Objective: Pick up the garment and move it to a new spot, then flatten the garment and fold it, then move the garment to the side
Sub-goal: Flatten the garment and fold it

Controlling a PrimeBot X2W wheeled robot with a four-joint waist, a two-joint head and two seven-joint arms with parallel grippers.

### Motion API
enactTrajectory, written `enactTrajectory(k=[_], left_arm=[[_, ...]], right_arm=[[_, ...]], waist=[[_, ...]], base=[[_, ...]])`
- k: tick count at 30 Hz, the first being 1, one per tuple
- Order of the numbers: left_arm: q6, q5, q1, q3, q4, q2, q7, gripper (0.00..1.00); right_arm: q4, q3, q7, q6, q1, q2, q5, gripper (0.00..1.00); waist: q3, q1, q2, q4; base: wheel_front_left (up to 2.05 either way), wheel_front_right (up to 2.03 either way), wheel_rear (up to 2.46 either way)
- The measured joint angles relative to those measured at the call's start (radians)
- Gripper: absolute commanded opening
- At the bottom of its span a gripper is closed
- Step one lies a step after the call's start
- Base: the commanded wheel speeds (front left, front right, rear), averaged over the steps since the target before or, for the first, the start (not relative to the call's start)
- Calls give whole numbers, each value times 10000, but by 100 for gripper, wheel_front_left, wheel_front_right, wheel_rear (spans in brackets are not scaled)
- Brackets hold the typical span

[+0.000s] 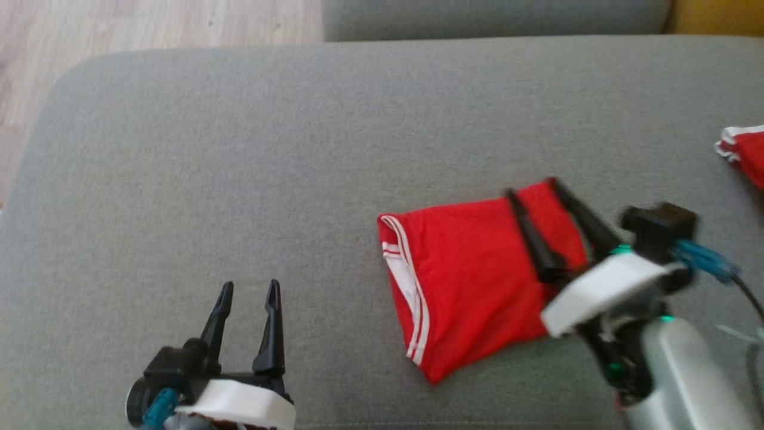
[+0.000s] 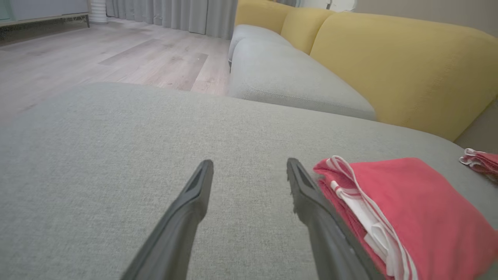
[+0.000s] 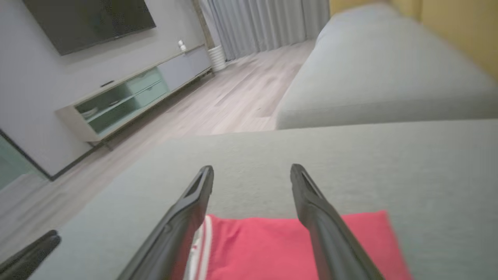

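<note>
The garment (image 1: 471,280) is red with white stripes along one edge, folded into a compact pile on the grey sofa cushion (image 1: 239,149). My right gripper (image 1: 530,186) hovers over the pile's right part, open, nothing between its fingers. In the right wrist view the garment (image 3: 272,249) lies below the open right gripper (image 3: 252,168). My left gripper (image 1: 248,288) stands open at the lower left, well apart from the pile. From the left wrist view the open left gripper (image 2: 249,162) has the garment (image 2: 408,210) just to its right.
A second red and white cloth (image 1: 745,150) lies at the cushion's right edge, also a small piece (image 2: 480,160) in the left wrist view. Yellow sofa backs (image 2: 389,62) rise behind. Wood floor (image 1: 119,24) lies beyond the cushion's far left edge.
</note>
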Motion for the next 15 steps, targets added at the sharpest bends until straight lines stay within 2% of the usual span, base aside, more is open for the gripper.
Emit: enactTrajectory(k=[5, 10, 15], left_arm=[[-86, 90, 56, 107, 46, 0, 0, 100], [-161, 268, 481, 295, 119, 2, 0, 100], [-251, 449, 759, 529, 242, 2, 0, 100]], right_arm=[[368, -874, -1392, 0, 714, -675, -1356, 100], [1037, -1712, -2824, 0, 1751, -696, -2059, 100], [1448, -2052, -3730, 0, 2339, -685, -2410, 100]], waist=[[-370, 0, 0, -203], [-851, 0, 0, -248], [-1179, 0, 0, -178]], base=[[0, 0, 0], [0, 0, 0], [0, 0, 0]])
